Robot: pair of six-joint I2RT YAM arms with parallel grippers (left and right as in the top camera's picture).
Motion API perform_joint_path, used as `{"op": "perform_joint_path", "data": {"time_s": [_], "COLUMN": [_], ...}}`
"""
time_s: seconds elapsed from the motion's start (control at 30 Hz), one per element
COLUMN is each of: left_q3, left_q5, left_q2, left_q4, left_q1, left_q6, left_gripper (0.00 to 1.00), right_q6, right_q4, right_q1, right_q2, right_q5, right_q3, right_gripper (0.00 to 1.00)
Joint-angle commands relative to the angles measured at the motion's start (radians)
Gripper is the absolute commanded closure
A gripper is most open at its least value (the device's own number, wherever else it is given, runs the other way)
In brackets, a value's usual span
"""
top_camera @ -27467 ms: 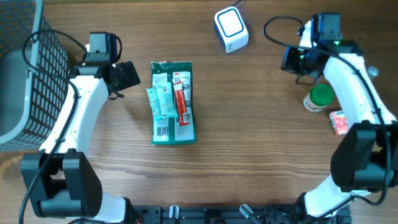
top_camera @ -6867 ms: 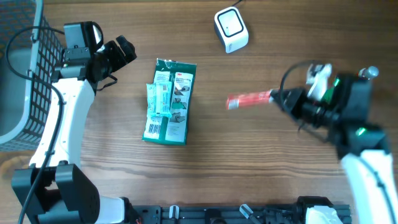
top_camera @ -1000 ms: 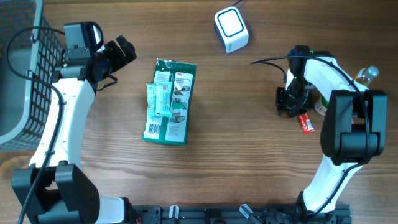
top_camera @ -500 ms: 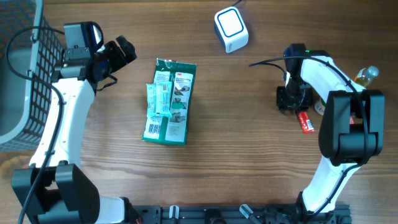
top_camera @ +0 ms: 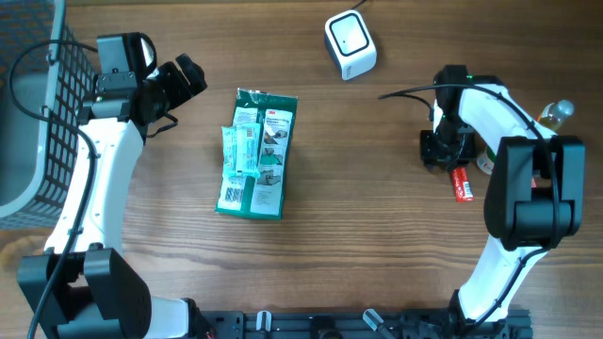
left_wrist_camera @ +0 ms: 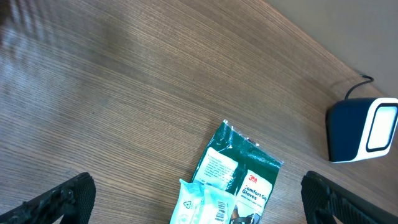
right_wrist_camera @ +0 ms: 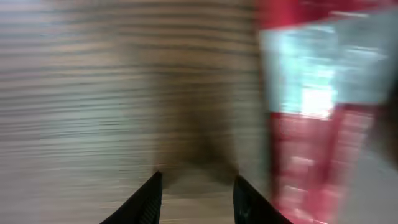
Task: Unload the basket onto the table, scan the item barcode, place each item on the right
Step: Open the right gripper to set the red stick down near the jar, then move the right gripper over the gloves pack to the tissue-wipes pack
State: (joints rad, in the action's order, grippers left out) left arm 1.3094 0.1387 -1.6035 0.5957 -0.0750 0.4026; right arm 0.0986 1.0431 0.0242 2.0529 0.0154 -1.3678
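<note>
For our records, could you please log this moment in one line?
left gripper: open | right gripper: open, beside tube | tube: on table

Red tube (top_camera: 461,184) now off green pack (top_camera: 256,155), lying by R pincer (top_camera: 441,156).

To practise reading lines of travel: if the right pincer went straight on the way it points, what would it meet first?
The table: the right pincer points down at bare wood close below. The red tube lies just beside that line, though blur leaves depth unclear.
</note>
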Motion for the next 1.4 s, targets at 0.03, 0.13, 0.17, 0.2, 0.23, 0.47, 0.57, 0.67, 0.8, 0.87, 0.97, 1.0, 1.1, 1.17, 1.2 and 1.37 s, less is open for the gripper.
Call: {"op": "perform_joint_path", "data": {"time_s": [0.03, 0.13, 0.17, 0.2, 0.23, 0.47, 0.57, 0.67, 0.8, 0.87, 0.97, 1.0, 1.1, 1.17, 1.2, 1.37], "left_q3": [0.007, 0.007, 0.007, 0.007, 0.007, 0.007, 0.007, 0.007, 0.007, 0.007, 0.007, 0.007, 0.007, 0.007, 0.007, 0.007], "left_q5": [-0.002, -0.002, -0.002, -0.002, -0.002, -0.002, -0.002, -0.002, -0.002, -0.002, -0.002, -0.002, -0.002, -0.002, -0.002, -0.002], "left_q2": [0.000, 0.000, 0.000, 0.000, 0.000, 0.000, 0.000, 0.000, 0.000, 0.000, 0.000, 0.000, 0.000, 0.000, 0.000, 0.000], "left_q4": [-0.003, -0.003, -0.003, -0.003, -0.003, -0.003, -0.003, -0.003, -0.003, -0.003, -0.003, -0.003, -0.003, -0.003, -0.003, -0.003], "left_q1": [-0.001, -0.001, -0.001, -0.001, -0.001, -0.001, -0.001, -0.001, -0.001, -0.001, -0.001, -0.001, -0.001, -0.001, -0.001, -0.001], "left_q6": [-0.005, -0.005, -0.005, -0.005, -0.005, -0.005, -0.005, -0.005, -0.005, -0.005, -0.005, -0.005, -0.005, -0.005, -0.005, -0.005], "left_gripper": [0.00, 0.00, 0.00, 0.00, 0.00, 0.00, 0.00, 0.00, 0.00, 0.00, 0.00, 0.00, 0.00, 0.00, 0.00, 0.00], "right_q6": [-0.090, -0.039, 0.001, 0.065, 0.129, 0.553, 0.661, 0.672, 0.672, 0.760, 0.855, 0.855, 0.855, 0.856, 0.855, 0.904], "right_q4": [-0.015, -0.061, -0.092, -0.142, -0.203, -0.639, -0.705, -0.777, -0.863, -0.868, -0.866, -0.868, -0.874, -0.878, -0.879, -0.882], "right_q1": [0.110, 0.191, 0.220, 0.259, 0.297, 0.534, 0.616, 0.687, 0.756, 0.786, 0.822, 0.829, 0.838, 0.839, 0.839, 0.839], "right_q2": [-0.051, -0.084, -0.090, -0.092, -0.092, -0.080, -0.076, -0.072, -0.059, -0.043, -0.017, -0.012, 0.012, 0.027, 0.035, 0.066], "right_q5": [-0.438, -0.544, -0.558, -0.560, -0.560, -0.349, -0.280, -0.277, -0.266, -0.185, -0.071, -0.051, -0.031, -0.031, -0.031, -0.015], "right_q3": [0.006, 0.006, 0.006, 0.006, 0.006, 0.020, 0.020, 0.020, 0.020, 0.020, 0.020, 0.020, 0.020, 0.020, 0.020, 0.020], "right_gripper": [0.62, 0.63, 0.63, 0.63, 0.62, 0.52, 0.35, 0.00, 0.00, 0.26, 0.29, 0.29, 0.29, 0.29, 0.29, 0.42]}}
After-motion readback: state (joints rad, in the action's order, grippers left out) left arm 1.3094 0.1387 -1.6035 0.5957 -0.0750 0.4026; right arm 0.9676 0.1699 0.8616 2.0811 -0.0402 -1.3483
